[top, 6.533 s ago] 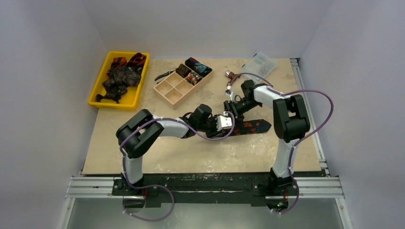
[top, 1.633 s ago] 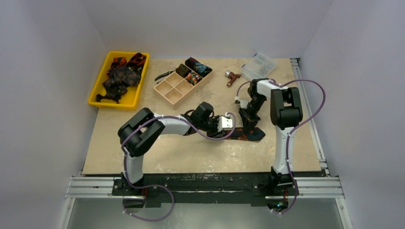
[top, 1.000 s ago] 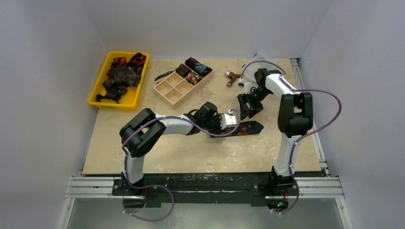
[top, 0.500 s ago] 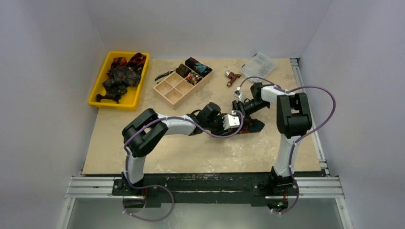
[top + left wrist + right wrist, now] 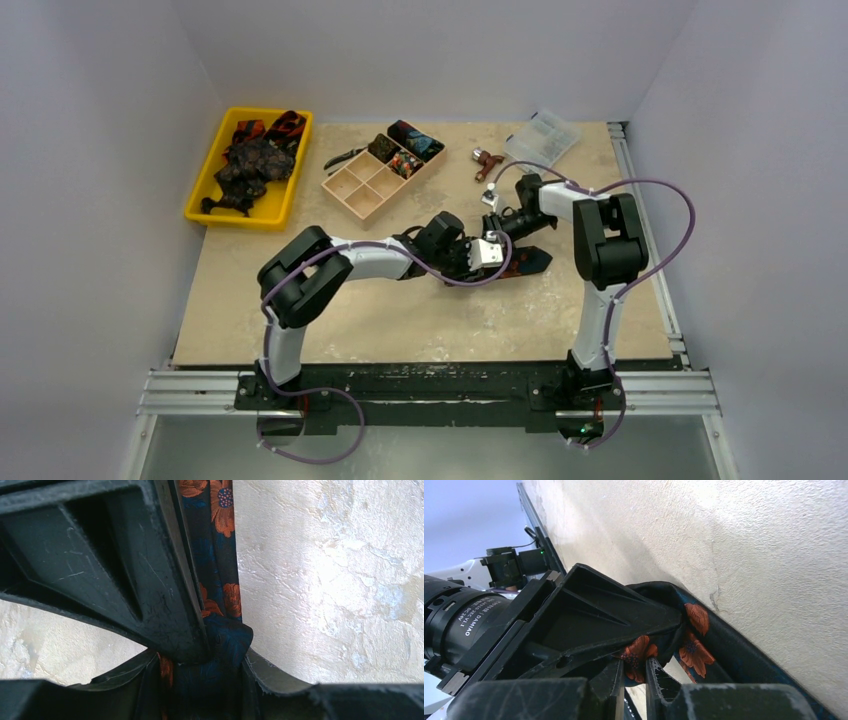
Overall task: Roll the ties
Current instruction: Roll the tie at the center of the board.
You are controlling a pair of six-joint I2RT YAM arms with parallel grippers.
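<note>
One dark tie point(image 5: 530, 262) with orange flowers lies right of the table's middle, its near end wound into a small roll. My left gripper point(image 5: 489, 252) is shut on that roll; the left wrist view shows the blue-black bundle wedged between my left gripper's point(image 5: 210, 677) fingers, the flat tie point(image 5: 220, 580) running away from it. From behind, my right gripper point(image 5: 502, 230) meets it. In the right wrist view my right gripper point(image 5: 634, 672) is pinched on a fold of the flowered tie point(image 5: 696, 652), pressed against the left gripper's finger point(image 5: 599, 615).
A yellow bin point(image 5: 207, 185) at the back left holds several loose ties. A beige divided box point(image 5: 350, 185) with rolled ties in its far cells stands behind centre, pliers point(image 5: 345, 157) beside it. A small reddish tool point(image 5: 487, 162) and a clear plastic box point(image 5: 543, 135) lie back right.
My right gripper closed on the tie. The left gripper edged right, and less flat tie shows.
</note>
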